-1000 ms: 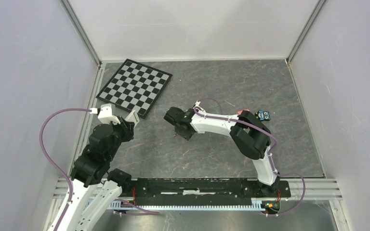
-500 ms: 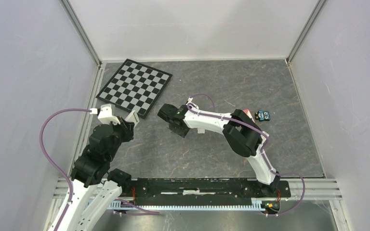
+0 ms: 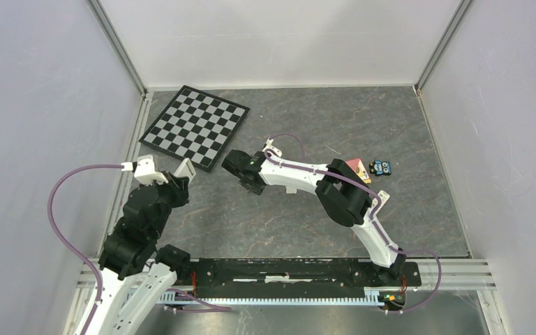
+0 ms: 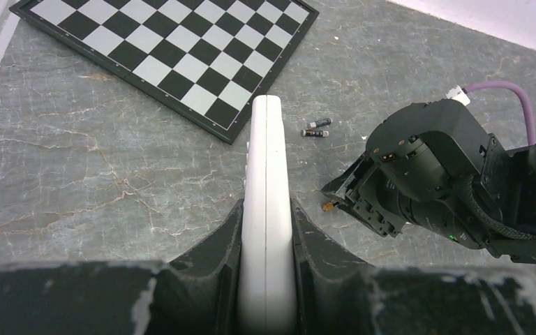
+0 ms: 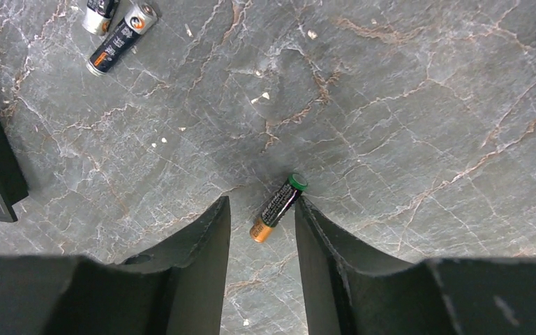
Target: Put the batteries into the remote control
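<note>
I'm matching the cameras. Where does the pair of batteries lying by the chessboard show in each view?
Top external: cannot be made out.
Left wrist: pair of batteries, upper middle, right of the remote control's tip.
Right wrist: top left corner.
Shared landmark: the chessboard's dark edge.

The white remote control [image 4: 266,139] stands on its thin edge (face hidden), clamped in the left pincer [image 4: 266,204]. One green-tipped, orange-ended battery [image 5: 278,208] lies flat on the surface [image 5: 405,118], its green tip toward one o'clock. Two more batteries [image 5: 121,40] lie at its eleven o'clock.
</note>
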`<state>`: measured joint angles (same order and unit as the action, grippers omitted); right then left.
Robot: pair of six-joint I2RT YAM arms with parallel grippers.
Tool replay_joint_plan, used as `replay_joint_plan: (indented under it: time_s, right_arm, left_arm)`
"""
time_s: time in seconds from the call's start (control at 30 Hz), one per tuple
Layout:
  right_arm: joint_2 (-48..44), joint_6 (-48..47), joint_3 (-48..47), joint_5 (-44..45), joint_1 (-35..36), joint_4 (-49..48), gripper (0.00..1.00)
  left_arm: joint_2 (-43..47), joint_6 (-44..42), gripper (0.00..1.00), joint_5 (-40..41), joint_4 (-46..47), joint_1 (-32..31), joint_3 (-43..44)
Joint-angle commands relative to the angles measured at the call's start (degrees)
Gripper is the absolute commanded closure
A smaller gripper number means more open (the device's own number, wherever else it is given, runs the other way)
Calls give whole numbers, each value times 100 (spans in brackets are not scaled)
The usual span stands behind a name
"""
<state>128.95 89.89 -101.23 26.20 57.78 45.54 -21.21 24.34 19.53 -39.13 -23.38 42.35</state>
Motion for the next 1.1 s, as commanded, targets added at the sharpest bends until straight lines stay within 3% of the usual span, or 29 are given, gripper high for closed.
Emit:
replay_joint_plan:
  time_s: [0.0,0.17,0.4,0.6,0.73,0.93,1.07]
  right_arm:
    - [803,-68,351,51,-5,520,57]
    - [726,-420,499,135,6,544,78]
    - [490,-1158,863,230,10,151,85]
    - [-103,-3074,1400,275,-3,-846,88]
    - [-591,-5260,1938,-196,-13,-1660,90]
    - [-1220,-6945,2703,-442,-39,-1561,92]
    - [-1926,-7543,3510,-1025,-46,-1882,88]
  left_arm:
    - [50,-97,98,183,178,-7,-5]
    - [58,-97,98,192,183,0,-7]
    - [31,-96,98,144,187,0,-7]
    - [-12,-57,98,6,188,-6,1]
    - [-45,21,98,-186,187,-5,29]
    - [-116,178,98,-625,187,-8,76]
    - [-246,347,98,-1037,231,-8,149]
